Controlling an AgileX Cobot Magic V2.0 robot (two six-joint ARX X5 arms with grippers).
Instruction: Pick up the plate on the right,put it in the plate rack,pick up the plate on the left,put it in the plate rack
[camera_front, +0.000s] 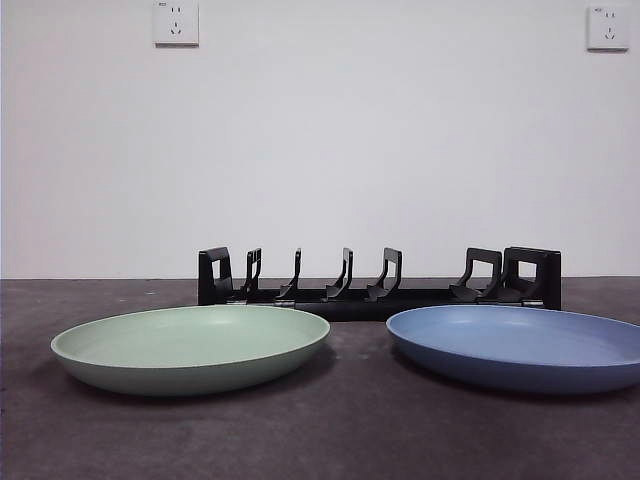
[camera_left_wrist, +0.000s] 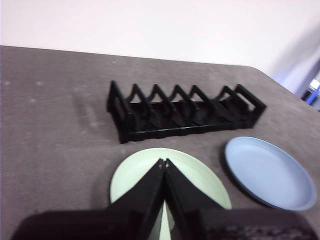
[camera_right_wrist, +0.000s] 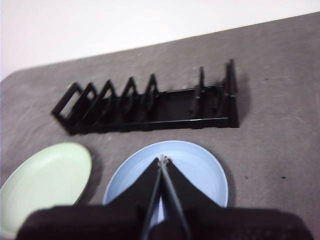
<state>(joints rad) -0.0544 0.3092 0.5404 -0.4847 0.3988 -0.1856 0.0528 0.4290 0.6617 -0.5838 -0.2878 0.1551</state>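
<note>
Your blue plate (camera_front: 520, 345) lies flat on the worktop (camera_front: 340, 430), right of the green plate (camera_front: 190, 345), both just before the empty rack (camera_front: 380, 285). It looks rigid, light and smooth, likely slippery; take it by the thin raised rim. Your right gripper (camera_right_wrist: 163, 160) hovers above it, jaws together. The left gripper (camera_left_wrist: 164, 162), also closed, hangs over the green plate.
</note>
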